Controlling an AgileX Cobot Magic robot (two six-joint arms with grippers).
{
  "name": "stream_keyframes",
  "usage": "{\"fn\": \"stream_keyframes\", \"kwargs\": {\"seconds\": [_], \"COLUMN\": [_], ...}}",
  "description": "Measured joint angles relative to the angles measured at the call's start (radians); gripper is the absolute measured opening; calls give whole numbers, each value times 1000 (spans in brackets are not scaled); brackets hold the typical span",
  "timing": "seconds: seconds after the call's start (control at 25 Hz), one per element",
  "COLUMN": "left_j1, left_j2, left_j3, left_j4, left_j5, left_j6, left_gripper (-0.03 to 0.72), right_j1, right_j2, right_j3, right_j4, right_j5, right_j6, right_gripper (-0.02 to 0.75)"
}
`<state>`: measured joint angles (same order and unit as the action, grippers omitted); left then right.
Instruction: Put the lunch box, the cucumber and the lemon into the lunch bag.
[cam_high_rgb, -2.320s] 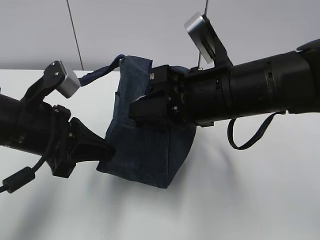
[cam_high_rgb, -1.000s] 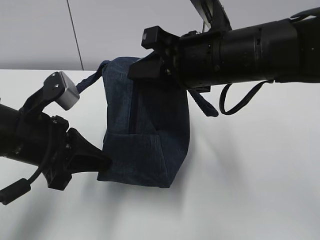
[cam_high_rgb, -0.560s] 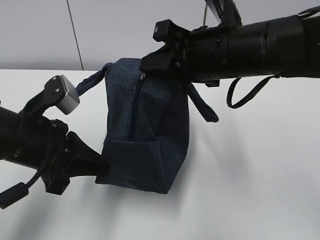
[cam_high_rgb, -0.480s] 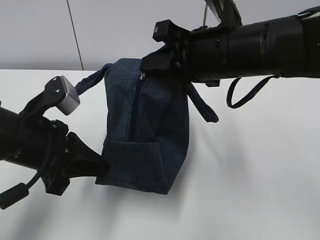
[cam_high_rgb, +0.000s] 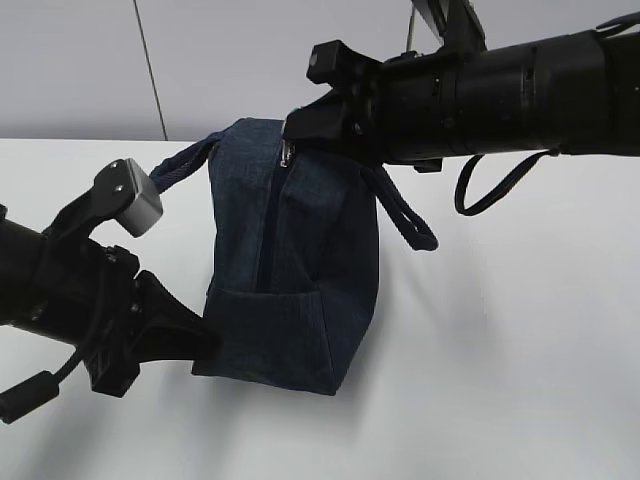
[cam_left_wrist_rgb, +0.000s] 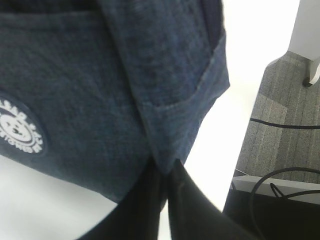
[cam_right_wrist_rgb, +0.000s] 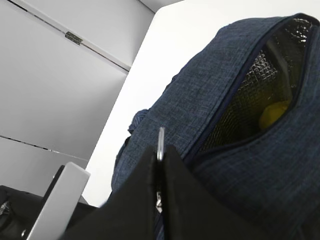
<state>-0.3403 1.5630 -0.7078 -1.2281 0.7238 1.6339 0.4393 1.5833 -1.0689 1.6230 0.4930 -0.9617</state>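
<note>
The navy lunch bag is held up off the white table, tipped on end. My left gripper is shut on the fabric of its lower corner; the left wrist view shows this pinch beside the bag's white round logo. My right gripper is at the bag's top, shut on the metal zipper pull. Through the part-open zipper gap in the right wrist view, the yellow lemon lies inside against the lining. The lunch box and the cucumber are hidden.
One loop handle sticks out to the left and another hangs under the right arm. The table stretches to the right. The left wrist view shows the table edge, with grey floor and cables beyond.
My right gripper has carried the zipper pull up and slightly right along the bag's top, and the bag hangs straighter. The left gripper has kept its pinch and sunk slightly.
</note>
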Motion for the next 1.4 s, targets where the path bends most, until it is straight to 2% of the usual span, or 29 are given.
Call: {"fn": "stream_keyframes", "kwargs": {"seconds": [0.76,0.88,1.12,1.24,1.4], "left_j1": [0,0,0,0,0], "left_j2": [2,2,2,2,2], "left_j3": [0,0,0,0,0], "left_j4": [13,11,5,5,5], "left_j5": [17,22,33,47,71], "left_j6": [-2,-2,-44,-95,-150], "left_gripper": [-8,55,338,389,400], "right_j1": [0,0,0,0,0], "right_j2": [0,0,0,0,0], "right_j3": [0,0,0,0,0], "right_j4": [2,2,-2,-7,-20], "right_j5": [-29,-23,0,9,13], "right_j6": [-14,-16,-20,-20,-20], "right_gripper": [0,0,0,0,0]}}
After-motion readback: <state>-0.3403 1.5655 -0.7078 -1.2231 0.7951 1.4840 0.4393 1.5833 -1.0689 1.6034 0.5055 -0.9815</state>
